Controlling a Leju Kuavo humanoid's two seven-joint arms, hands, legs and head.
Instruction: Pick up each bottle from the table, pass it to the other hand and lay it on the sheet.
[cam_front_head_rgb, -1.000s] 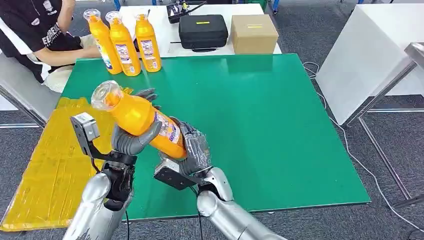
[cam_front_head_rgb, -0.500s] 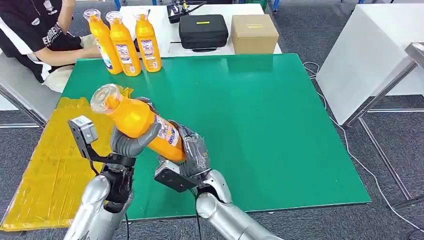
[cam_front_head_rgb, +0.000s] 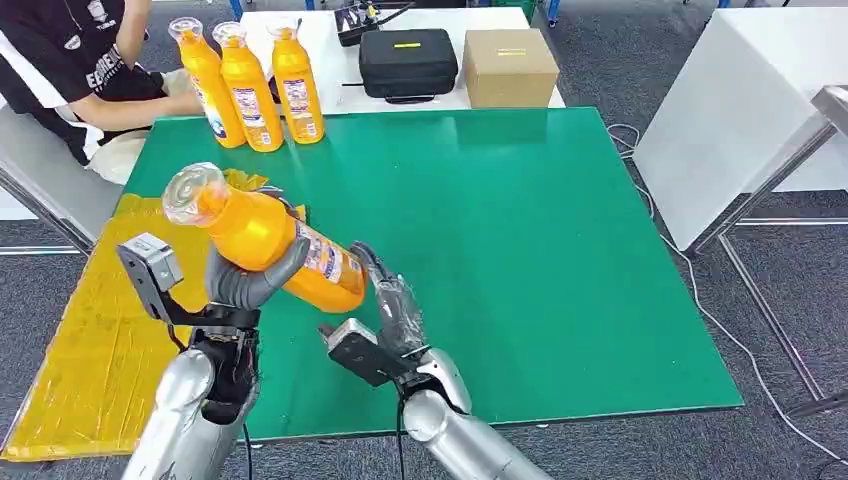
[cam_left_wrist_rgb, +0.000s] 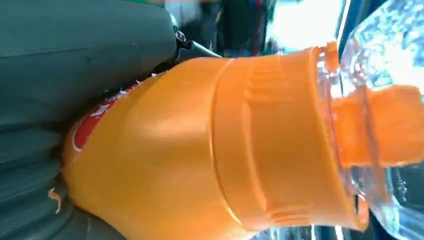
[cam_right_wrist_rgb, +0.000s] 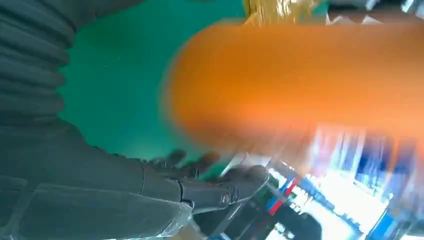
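the left hand (cam_front_head_rgb: 245, 280) had its grey thumb and fingers wrapped around the body of the orange bottle (cam_front_head_rgb: 262, 236), holding it tilted in the lower left of the head view, clear cap up and to the left, above the near left edge of the green table (cam_front_head_rgb: 560, 250). in the left wrist view the bottle (cam_left_wrist_rgb: 210, 150) lay pressed against the hand's ribbed cover (cam_left_wrist_rgb: 75, 60). the right hand (cam_front_head_rgb: 395, 305) sat just right of the bottle's base with its fingers spread and holding nothing; they seemed just apart from the base, though the blurred right wrist view left that unsure. the yellow sheet (cam_front_head_rgb: 90, 330) lay along the left side of the frame, below the held bottle. three more bottles (cam_front_head_rgb: 250, 85) stood upright at the table's far left corner, upper left of the frame, beside a seated person (cam_front_head_rgb: 70, 70). a black case (cam_front_head_rgb: 407, 62) and a cardboard box (cam_front_head_rgb: 510, 66) rested on a white table beyond.
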